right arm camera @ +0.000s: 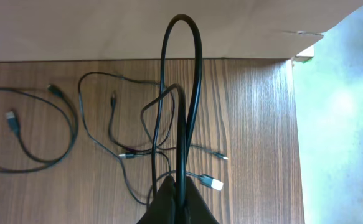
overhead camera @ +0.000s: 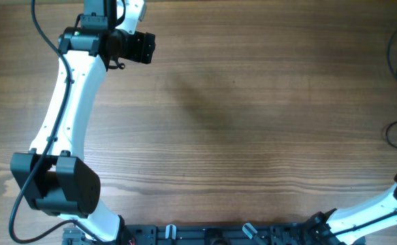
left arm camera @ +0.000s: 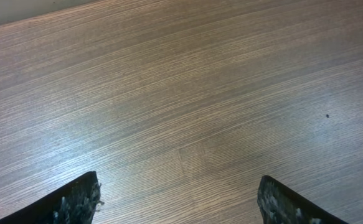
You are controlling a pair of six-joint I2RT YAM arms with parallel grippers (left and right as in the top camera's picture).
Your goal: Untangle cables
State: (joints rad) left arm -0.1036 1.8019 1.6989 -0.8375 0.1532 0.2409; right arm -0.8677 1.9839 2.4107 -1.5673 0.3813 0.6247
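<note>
Progress: partway, with one tangle left to part

The thin black flexible cables with small plug ends [right arm camera: 10, 118] lie at the right-hand end of the brown wood-grain table [overhead camera: 252, 122]. They are close to its near corner, where the board meets a pale wall and a greenish floor shows past the edge. From above, only a few of their curves show at the right border.

Seen from the right wrist, one cable with a dark flat plug lies in a wide loop of its own, apart from the rest; that one looks freed. Nearer the middle several strands cross one another, and a white-tipped plug [right arm camera: 215, 184] lies just beside the right pincer [right arm camera: 178, 186]. That pincer is clenched, and a tall narrow loop of black cable [right arm camera: 182, 18] stands up out of its tips. It appears to be pinching a strand and lifting it off the wood. Whether the raised loop threads through the strands beneath, I can't tell from here.

The left pincer [left arm camera: 180, 202] is released, its two dark fingers [left arm camera: 75, 202] wide apart over bare wood. It is at the far left side, well apart from the cables, grasping nothing.

By my reckoning the sorting is begun but not finished. One cable lies separate, while the cluster under the lifted loop has yet to be drawn apart and laid out.
</note>
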